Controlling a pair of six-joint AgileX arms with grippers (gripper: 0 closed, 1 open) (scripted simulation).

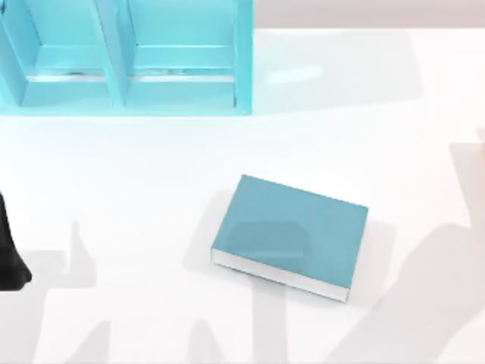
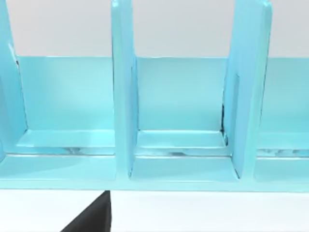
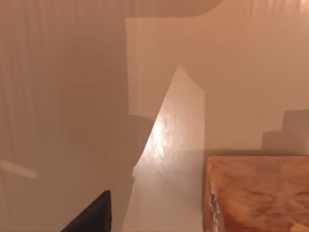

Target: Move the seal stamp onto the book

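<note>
While the book (image 1: 292, 231) lies bare on the table's middle, we judge the task barely begun.
Seal stamp (image 3: 258, 193): an amber block close beneath our right wrist camera, not yet lifted.
Right fingers: we cannot tell.
Left arm (image 1: 9, 254): parked at the table's left edge.
Left to do: grasp, carry, set down.

You see the book (image 1: 292, 227): matt teal cover, white paper page edges | shelf unit (image 1: 129, 68): glossy smooth turquoise, plastic-like | table (image 1: 114, 167): smooth white with a soft sheen | seal stamp (image 3: 258, 193): glossy mottled amber, stone-like.
</note>
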